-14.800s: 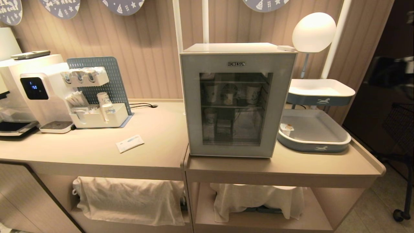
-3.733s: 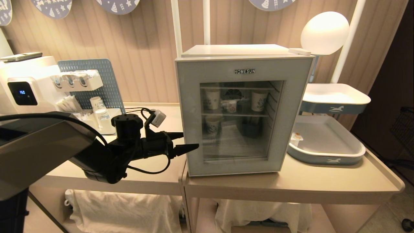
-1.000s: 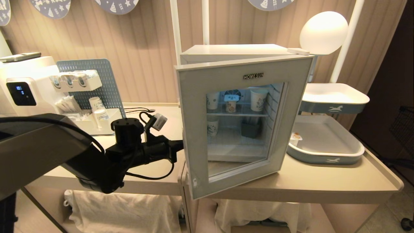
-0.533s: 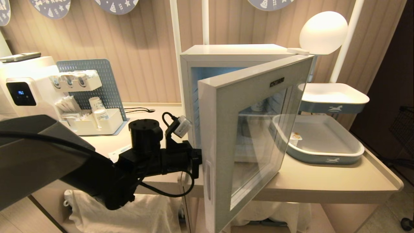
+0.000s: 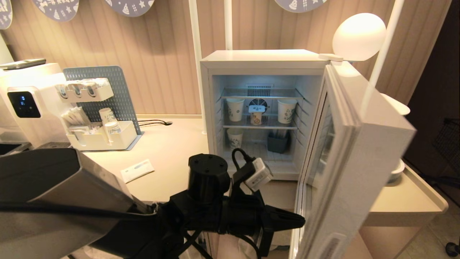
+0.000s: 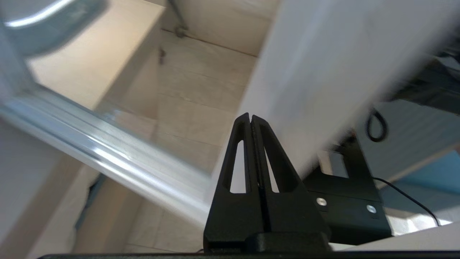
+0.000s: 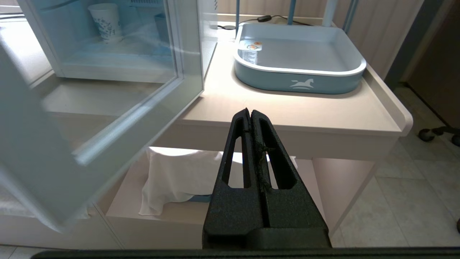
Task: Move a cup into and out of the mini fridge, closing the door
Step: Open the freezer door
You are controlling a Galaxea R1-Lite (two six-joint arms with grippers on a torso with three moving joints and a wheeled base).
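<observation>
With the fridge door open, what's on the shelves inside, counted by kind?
paper cups: 3
yogurt cup: 1
grey box: 1
Total: 5

The left arm reaches forward and low over the front edge of the bench, its end effector (image 5: 300,220) closed; the right end effector (image 7: 250,112) is closed too

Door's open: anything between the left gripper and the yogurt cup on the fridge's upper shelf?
Nothing visible. The door is swung wide right; the cup stands mid-shelf, paper cups apart on either side. The left gripper, shut, sits low by the door.
</observation>
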